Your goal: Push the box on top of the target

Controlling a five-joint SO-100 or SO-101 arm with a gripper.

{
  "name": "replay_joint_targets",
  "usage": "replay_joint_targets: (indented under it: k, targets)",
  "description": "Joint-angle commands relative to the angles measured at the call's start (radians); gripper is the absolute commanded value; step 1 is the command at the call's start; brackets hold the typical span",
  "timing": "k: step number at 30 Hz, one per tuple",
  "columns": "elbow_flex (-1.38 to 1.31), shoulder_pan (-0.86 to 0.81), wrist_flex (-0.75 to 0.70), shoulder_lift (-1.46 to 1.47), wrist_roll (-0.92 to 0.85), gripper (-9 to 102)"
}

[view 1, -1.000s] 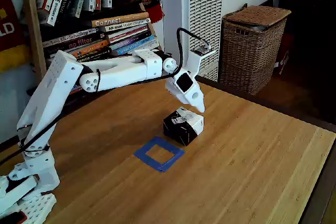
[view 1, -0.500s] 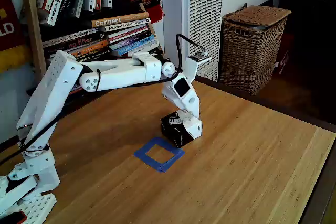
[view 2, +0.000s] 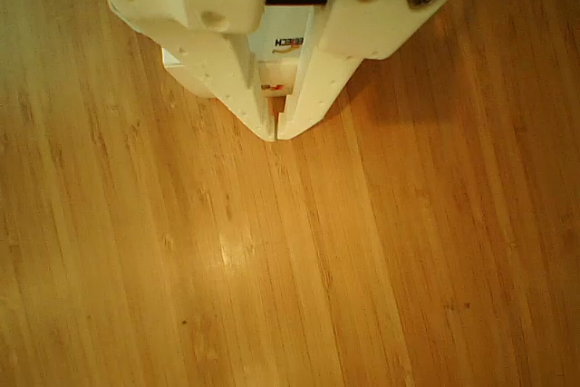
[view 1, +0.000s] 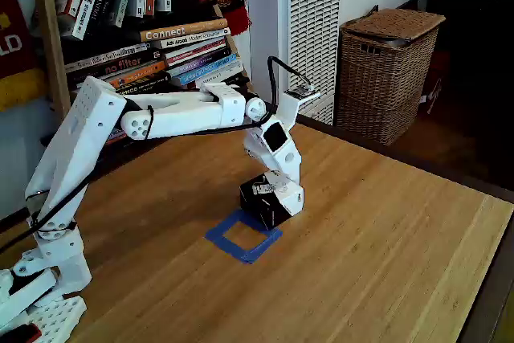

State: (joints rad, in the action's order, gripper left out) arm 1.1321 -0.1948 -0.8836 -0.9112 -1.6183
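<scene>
Wooden table (view 1: 385,230), mid-push: box (view 1: 262,199) overlaps target (view 1: 238,242) corner.
Your gripper (view 1: 291,197), fingers closed together, presses its far side; push on toward the tape's centre.

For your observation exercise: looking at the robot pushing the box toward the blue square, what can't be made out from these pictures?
- Fixed view: the box covers the target's far corner, so the overlap is unclear.
- Fixed view: the box hides the gripper's fingertips.
- Other view: the closed fingers hide nearly all of the box.
</scene>
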Motion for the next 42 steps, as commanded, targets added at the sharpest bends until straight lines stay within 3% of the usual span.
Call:
replay_joint_targets:
  k: [1, 42]
  targets:
    - [-0.002, 0.015, -0.012, -0.087, -0.005, 0]
    - [0.160, 0.069, -0.040, -0.213, -0.074, 0]
